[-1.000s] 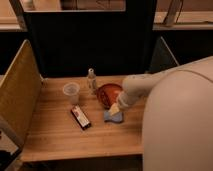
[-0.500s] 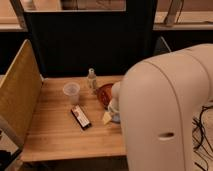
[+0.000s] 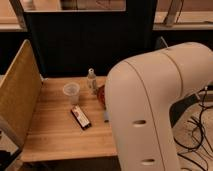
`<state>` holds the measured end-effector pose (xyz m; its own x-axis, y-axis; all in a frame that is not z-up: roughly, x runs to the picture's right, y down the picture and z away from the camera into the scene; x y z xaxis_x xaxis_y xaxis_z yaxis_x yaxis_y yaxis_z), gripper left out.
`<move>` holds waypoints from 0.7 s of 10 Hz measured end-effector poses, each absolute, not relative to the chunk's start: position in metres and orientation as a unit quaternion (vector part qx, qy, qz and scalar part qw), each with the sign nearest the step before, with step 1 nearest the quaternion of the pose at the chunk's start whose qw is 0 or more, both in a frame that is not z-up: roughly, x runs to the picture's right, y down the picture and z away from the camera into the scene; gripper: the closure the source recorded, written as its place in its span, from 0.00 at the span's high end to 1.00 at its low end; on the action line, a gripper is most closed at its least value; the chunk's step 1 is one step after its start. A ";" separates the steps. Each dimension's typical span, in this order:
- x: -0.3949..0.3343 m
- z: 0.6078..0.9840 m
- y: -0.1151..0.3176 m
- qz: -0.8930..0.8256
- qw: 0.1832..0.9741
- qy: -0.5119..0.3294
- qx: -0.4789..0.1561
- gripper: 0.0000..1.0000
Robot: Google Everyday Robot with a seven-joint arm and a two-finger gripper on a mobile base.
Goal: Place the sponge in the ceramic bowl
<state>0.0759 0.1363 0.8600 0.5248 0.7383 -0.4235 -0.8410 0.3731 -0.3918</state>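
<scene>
Gripper is out of sight behind the arm, somewhere over the right of the table; whether it is open or closed I cannot tell. Only a pale-blue sliver of sponge shows at the arm's left edge, just camera-side of the bowl, itself 1 red sliver. The sponge's long axis is hidden. Compared with 1 s ago, the arm covers far more of both

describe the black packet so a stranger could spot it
On the wooden table, left of the big white robot arm that hides the end effector, find the clear plastic cup. Just nearer the front edge lies the black packet: the only dark, flat rectangle, unlike the upright cup and small bottle.
</scene>
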 end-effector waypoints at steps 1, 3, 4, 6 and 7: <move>0.078 0.862 0.141 0.482 0.821 0.093 -0.292 0.63; 0.080 0.867 0.153 0.487 0.813 0.104 -0.302 0.63; 0.080 0.871 0.161 0.489 0.808 0.109 -0.309 0.63; 0.075 0.877 0.168 0.491 0.803 0.112 -0.318 0.63; 0.072 0.880 0.170 0.490 0.803 0.112 -0.321 0.61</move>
<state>0.0725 0.1702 0.8805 0.4939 0.7147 -0.4951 -0.8591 0.3133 -0.4047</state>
